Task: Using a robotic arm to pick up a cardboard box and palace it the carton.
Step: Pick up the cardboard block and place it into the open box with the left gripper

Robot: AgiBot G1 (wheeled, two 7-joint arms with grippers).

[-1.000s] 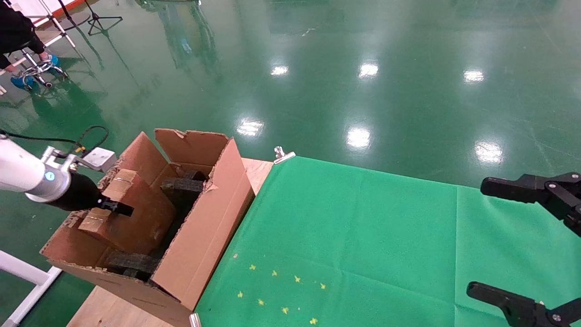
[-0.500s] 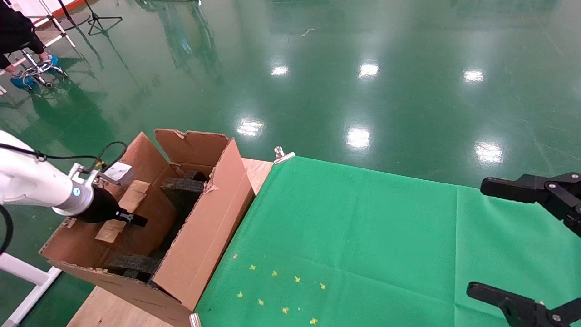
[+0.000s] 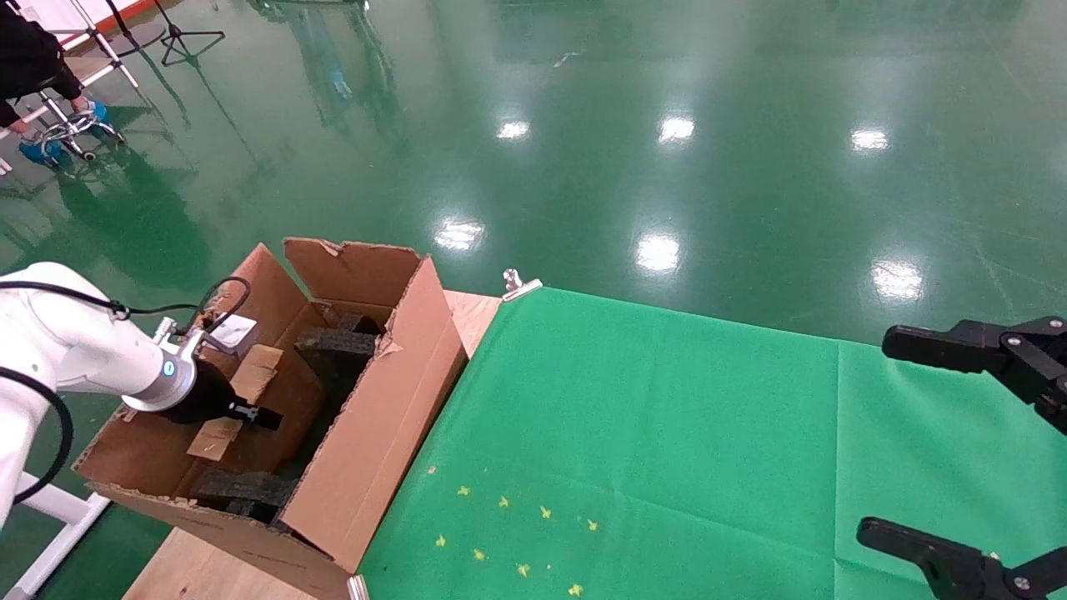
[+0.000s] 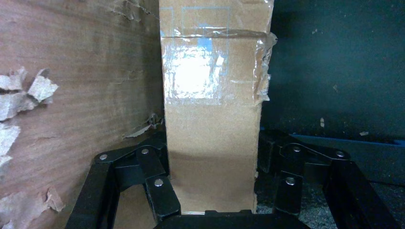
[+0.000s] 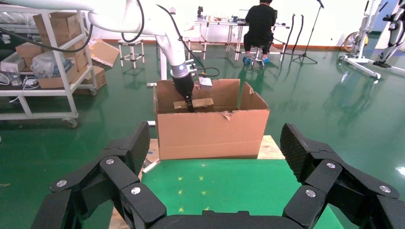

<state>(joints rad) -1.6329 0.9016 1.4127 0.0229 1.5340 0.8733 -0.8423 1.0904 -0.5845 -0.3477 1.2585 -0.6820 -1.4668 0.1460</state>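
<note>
My left gripper (image 3: 252, 413), on the white arm, is shut on the cardboard box (image 3: 255, 372), a small brown box with shiny clear tape. It holds the box low inside the carton (image 3: 379, 425), beside the carton's left wall. In the left wrist view the box (image 4: 215, 86) fills the gap between the black fingers (image 4: 162, 193), with the carton's torn inner wall on one side. My right gripper (image 3: 909, 442) is open and empty, parked over the green cloth at the right. In its own view the gripper (image 5: 215, 152) faces the carton (image 5: 212, 136).
Black foam pieces (image 3: 335, 342) lie inside the carton. A green cloth (image 3: 667, 433) with small yellow marks (image 3: 517, 533) covers the table right of the carton. A metal clip (image 3: 521, 284) holds its far corner. A person (image 3: 29, 50) sits far off at the left.
My left gripper has sunk lower into the carton with the cardboard box in it, shifting slightly right. The right arm has not moved.
</note>
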